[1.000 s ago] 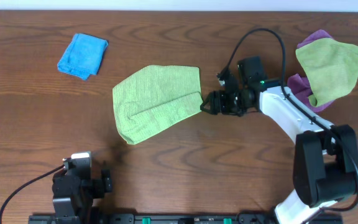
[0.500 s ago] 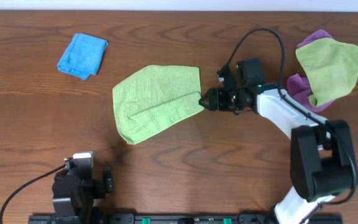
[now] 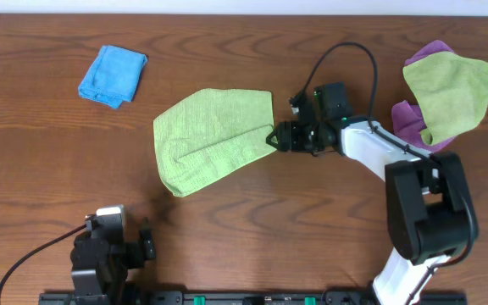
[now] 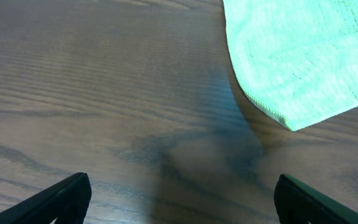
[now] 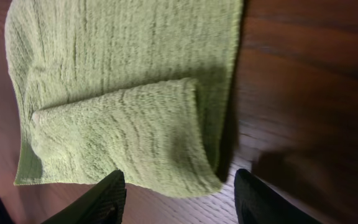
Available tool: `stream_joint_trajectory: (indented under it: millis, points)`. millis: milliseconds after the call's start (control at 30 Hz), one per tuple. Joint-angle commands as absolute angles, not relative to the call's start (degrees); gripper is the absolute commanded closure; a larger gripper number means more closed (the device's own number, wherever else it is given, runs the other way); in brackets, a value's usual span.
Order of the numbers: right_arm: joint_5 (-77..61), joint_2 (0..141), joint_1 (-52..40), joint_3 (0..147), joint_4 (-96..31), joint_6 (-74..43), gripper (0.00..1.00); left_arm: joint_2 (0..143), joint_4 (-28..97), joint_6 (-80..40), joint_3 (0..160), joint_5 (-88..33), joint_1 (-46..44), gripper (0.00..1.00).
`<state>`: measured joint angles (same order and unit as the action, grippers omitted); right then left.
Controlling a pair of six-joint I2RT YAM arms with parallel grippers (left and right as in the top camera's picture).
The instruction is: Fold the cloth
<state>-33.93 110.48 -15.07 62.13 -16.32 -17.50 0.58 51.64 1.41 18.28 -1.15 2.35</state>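
The lime-green cloth (image 3: 214,140) lies flat at the table's middle, with its lower right part folded over itself in a diagonal flap. My right gripper (image 3: 275,137) is open at the cloth's right edge. In the right wrist view the folded edge of the cloth (image 5: 123,93) reaches in between the fingers (image 5: 179,199). My left gripper (image 3: 145,244) rests at the front left, open and empty. The left wrist view shows its fingers (image 4: 179,199) over bare wood and the cloth's near corner (image 4: 303,56) ahead.
A folded bright blue cloth (image 3: 113,74) lies at the back left. A duller olive-green cloth (image 3: 451,93) lies on a purple cloth (image 3: 409,114) at the back right, close behind the right arm.
My right gripper has moved a little to the left, up to the cloth's right edge. The cloth and the left arm have not moved.
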Motion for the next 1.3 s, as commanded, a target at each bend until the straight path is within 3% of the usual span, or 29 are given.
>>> stream_joint_trajectory:
  millis: [0,100,333,367,800,967,1267]
  points:
    - [-34.5,112.5,-16.5,61.8,-15.7,-18.6,0.44,0.2,51.6,0.6,17.9,-1.6,2.0,0.05]
    - [-34.5,113.0,-16.9,61.8,-15.4,-18.7,0.5,0.2,51.6,0.6,17.9,-1.6,2.0,0.05]
    - [-35.4,112.9,-17.0,61.9,-12.8,-18.7,0.97,0.2,51.6,-0.5,17.9,-1.6,2.0,0.05]
    - [-36.3,112.9,-16.9,62.0,-12.6,-18.7,0.99,0.2,51.5,-0.5,17.9,-2.1,2.0,0.05]
    - [-41.3,102.9,-16.9,62.4,-21.5,-15.5,0.99,3.7,37.2,-28.0,18.0,-17.3,2.0,0.05]
    - [-39.1,101.5,-16.9,62.4,-24.8,-15.2,0.99,15.7,32.4,-35.4,19.5,-25.1,2.0,0.05]
    - [-39.0,101.5,-17.0,62.4,-27.6,-15.2,0.99,44.2,29.9,-36.0,32.5,-35.4,1.8,0.05]
